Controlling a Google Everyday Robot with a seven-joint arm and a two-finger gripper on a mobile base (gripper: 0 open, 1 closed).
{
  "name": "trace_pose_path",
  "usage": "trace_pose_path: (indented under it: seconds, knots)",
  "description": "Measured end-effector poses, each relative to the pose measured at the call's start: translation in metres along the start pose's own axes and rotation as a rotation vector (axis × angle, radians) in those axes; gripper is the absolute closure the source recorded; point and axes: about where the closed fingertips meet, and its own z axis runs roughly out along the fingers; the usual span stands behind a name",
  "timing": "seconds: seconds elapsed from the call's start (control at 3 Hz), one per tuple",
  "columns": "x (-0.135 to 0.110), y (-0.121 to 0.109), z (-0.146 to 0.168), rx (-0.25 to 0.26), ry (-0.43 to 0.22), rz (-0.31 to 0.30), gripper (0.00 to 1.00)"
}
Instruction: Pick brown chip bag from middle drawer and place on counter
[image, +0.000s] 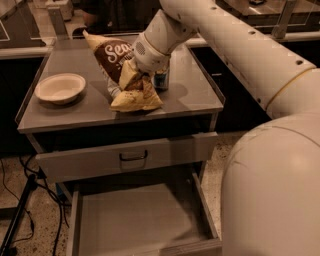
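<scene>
I see my tool (135, 74) at the crumpled middle of the brown chip bag (113, 54), whose pale lower end rests on the desk (192, 97), between a white bowl (60, 88) and a can (161, 80). Below, the middle drawer (135, 222) stands open.
</scene>
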Motion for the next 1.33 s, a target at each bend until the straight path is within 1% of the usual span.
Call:
trace_pose_path:
  seconds: [0.33,0.67,1.33]
  knots:
    - [0.0019,-0.0058,-0.0002,0.017,0.007,0.030,1.00]
    - [0.0018,-0.0057,-0.0002,0.017,0.007,0.030,0.81]
    - [0.0018,-0.0057,-0.0001,0.017,0.007,0.030,0.34]
